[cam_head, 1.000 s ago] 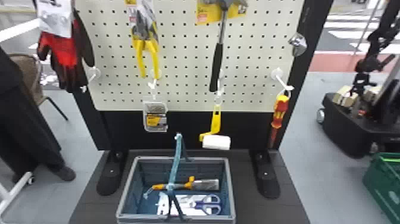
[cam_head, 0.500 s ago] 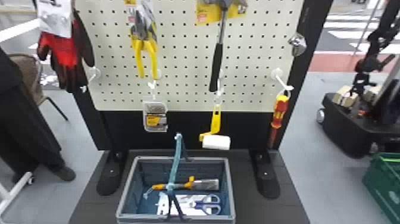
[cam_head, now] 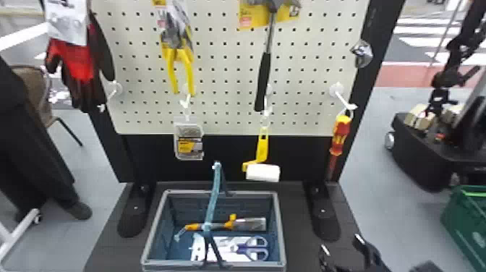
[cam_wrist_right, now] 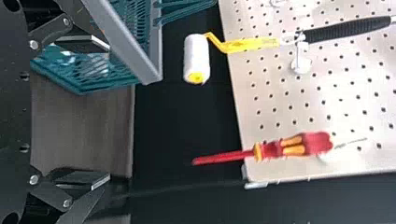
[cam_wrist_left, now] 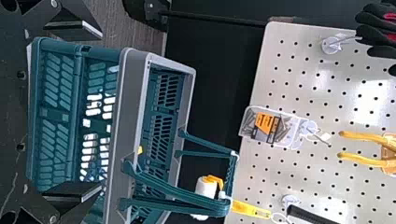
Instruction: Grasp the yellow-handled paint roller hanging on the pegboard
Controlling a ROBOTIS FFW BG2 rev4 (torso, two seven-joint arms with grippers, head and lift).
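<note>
1. Nearest, the right gripper has its two fingers spread wide with nothing between them. In the head view it sits low on the right, partly cut off by the bottom edge and well apart from the pegboard.
2. Likewise the left gripper is spread wide and empty, with the basket ahead of it.
3. The basket stands on the dark platform below the board. Its front rim is clipped by the head view's bottom edge, and its teal handle stands upright across the contents.
4. Inside lie scissors with blue grips and a scraper with an orange-yellow handle. Both are partly hidden by that handle, and a white card under the scissors is hard to make out.
5. Beyond the basket's far rim, the paint roller hangs untouched from a white hook at the pegboard's lower edge, directly under the hammer. Its yellow handle points up and its white sleeve hangs against the black panel.
6. To its left hangs a packet of screws whose yellow label is too blurred to read. To its right, a red-and-yellow screwdriver hangs at the board's edge.
7. Higher up are yellow pliers and red-and-black gloves. These and the hammer's head are cut off by the top edge, and the writing on the hammer's yellow tag is illegible.
</note>
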